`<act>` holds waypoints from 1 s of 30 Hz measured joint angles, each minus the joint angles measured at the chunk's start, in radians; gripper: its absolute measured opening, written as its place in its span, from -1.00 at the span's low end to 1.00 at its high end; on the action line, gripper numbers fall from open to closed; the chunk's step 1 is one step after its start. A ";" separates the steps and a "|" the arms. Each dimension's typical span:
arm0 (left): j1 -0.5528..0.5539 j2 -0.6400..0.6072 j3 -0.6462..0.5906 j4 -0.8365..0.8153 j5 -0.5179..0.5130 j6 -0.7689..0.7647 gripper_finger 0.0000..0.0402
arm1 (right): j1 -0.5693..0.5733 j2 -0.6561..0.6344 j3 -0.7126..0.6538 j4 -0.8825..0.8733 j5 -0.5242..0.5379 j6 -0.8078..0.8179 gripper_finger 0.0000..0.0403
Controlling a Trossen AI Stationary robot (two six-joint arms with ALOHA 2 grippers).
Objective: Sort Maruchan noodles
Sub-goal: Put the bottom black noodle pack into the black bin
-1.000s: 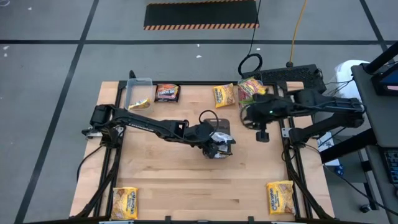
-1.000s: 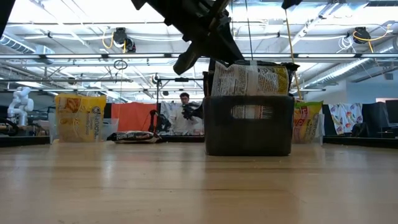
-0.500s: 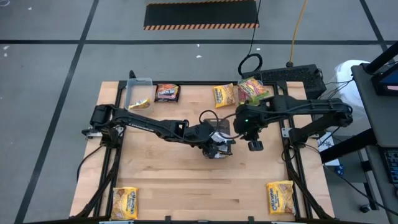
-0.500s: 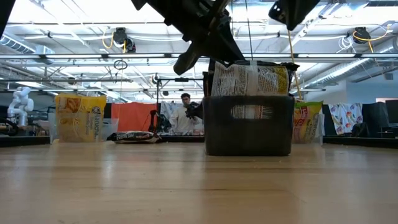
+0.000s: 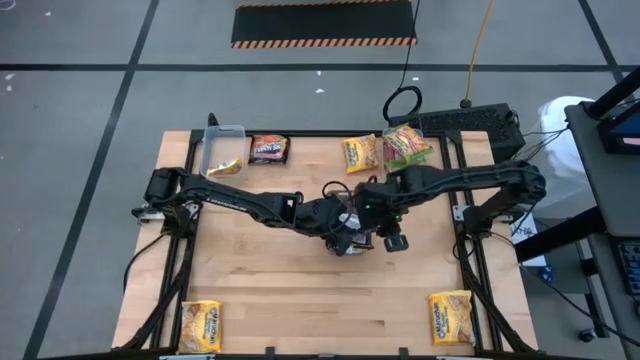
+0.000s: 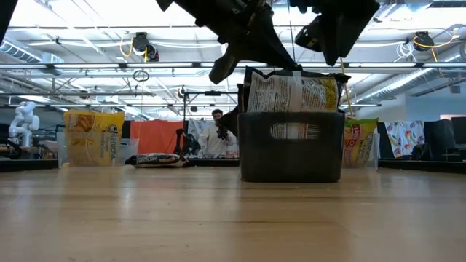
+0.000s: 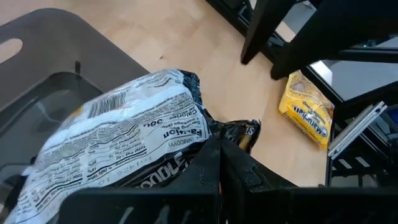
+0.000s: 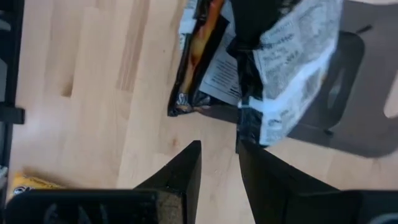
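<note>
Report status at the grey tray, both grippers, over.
Left gripper shut on dark noodle packet over the grey tray. Right gripper open beside it, empty. Arms crowd each other above the tray.

Worktop (image 5: 300,290): light wood planks. Floor (image 5: 80,120): grey, dark seam lines. Black mat with orange-black hazard stripes (image 5: 323,23) beyond worktop's far edge. Ceiling (image 6: 87,51): white beams, pipes, bright lights. Orange partition (image 6: 153,136) in room beyond; person (image 6: 216,135) near it.
</note>
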 joint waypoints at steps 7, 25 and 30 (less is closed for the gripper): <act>0.000 0.000 0.000 0.000 0.026 0.002 -1.00 | 0.004 0.002 -0.107 0.101 0.005 0.031 -0.48; 0.012 -0.001 0.000 0.013 0.072 0.013 -1.00 | 0.019 0.000 -0.217 0.145 0.136 0.144 -0.48; 0.020 -0.001 0.000 0.011 0.089 0.025 -1.00 | 0.045 0.000 -0.216 0.090 0.100 0.142 -0.48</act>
